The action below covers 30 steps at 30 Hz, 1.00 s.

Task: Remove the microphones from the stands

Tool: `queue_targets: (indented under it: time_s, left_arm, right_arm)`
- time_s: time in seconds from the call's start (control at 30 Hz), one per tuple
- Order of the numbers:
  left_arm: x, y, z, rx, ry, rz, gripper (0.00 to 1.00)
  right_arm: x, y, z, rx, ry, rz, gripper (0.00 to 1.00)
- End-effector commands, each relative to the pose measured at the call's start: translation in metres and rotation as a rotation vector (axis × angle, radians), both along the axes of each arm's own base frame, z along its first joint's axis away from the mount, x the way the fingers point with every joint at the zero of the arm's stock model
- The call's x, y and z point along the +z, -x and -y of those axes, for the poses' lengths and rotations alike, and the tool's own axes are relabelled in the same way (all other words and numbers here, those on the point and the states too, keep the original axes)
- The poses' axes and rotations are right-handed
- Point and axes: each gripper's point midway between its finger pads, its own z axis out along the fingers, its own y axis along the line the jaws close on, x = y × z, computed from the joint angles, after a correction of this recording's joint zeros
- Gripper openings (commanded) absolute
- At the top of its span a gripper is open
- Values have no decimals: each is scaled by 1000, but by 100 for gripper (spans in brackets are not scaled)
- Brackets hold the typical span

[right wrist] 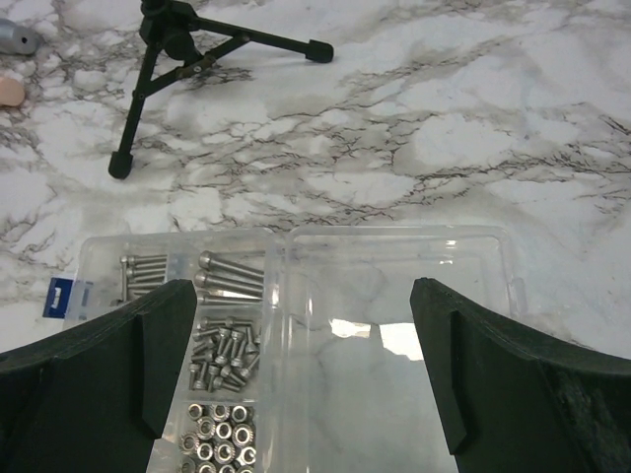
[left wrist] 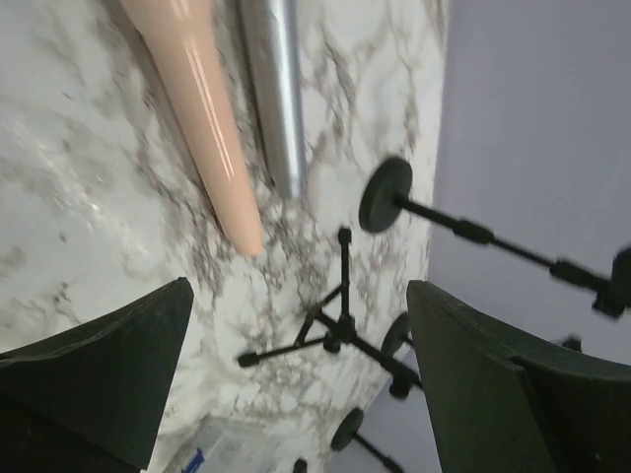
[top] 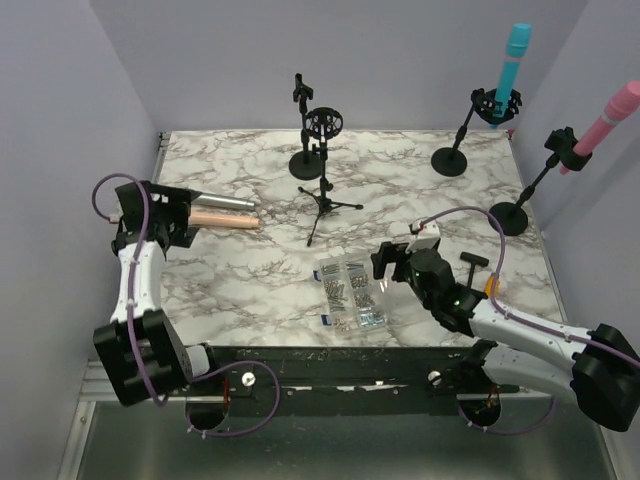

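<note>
The left arm [top: 135, 285] and right arm [top: 520, 330] wear white link shells between chunky black joints. A purple cable [top: 103, 188] loops along each. The left tool [left wrist: 299, 296] and right tool [right wrist: 301, 291] carry thick matte-black wedge fingers [left wrist: 89, 374]. A small orange object lies on the table beside the right forearm.
</note>
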Motion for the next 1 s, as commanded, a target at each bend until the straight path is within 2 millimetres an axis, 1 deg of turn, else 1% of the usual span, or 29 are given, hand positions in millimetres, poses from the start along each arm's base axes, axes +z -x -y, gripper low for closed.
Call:
queue_targets:
  time_s: [0.0, 0.1, 0.17, 0.2, 0.23, 0.27, 0.33, 0.4, 0.47, 0.53, 0.57, 0.67, 0.73, 0.8, 0.87, 0.97]
  left_arm:
    - [53, 15, 75, -217, -72, 202, 92]
    - [96, 14, 119, -400, -183, 324, 91]
    - [125, 13, 141, -516, -280, 405, 91]
    - [138, 12, 147, -558, -337, 453, 91]
    - [150, 13, 157, -618, -406, 503, 91]
    - [160, 14, 165, -669, -455, 548, 91]
    - [171, 16, 178, -777, -532, 622, 90]
    - [173, 21, 194, -862, -515, 690, 89]
    - [174, 26, 209, -933, -445, 742, 88]
    - [180, 31, 222, -1011, -402, 799, 86]
    - [180, 32, 225, -1032, -400, 812, 86]
    - [171, 30, 226, -1042, -386, 788, 86]
    - [175, 32, 229, -1062, -374, 813, 86]
    - [174, 30, 229, -1062, -379, 807, 86]
    - [171, 29, 230, -1070, -366, 801, 86]
    - [160, 23, 232, -1080, -336, 776, 86]
  right_arm:
    - [30, -6, -22, 29, -96, 0, 100]
    - [43, -3, -43, 81, -208, -32, 100]
    - [47, -4, -57, 111, -258, -58, 100]
    - [48, -6, -64, 119, -278, -75, 100]
    - [51, -9, -72, 135, -296, -94, 100]
    - [53, -11, -80, 156, -321, -118, 100]
    - [54, -18, -95, 200, -359, -162, 100]
    - [57, -27, -106, 246, -402, -196, 100]
    - [61, -38, -114, 297, -469, -243, 100]
    - [65, -54, -114, 329, -553, -283, 100]
    - [70, -63, -113, 338, -602, -296, 100]
    - [70, -84, -119, 394, -691, -366, 100]
    - [73, -98, -124, 419, -735, -386, 100]
    - [77, -111, -132, 448, -798, -420, 99]
    - [82, -123, -140, 482, -885, -444, 95]
    - [79, -135, -148, 507, -987, -486, 90]
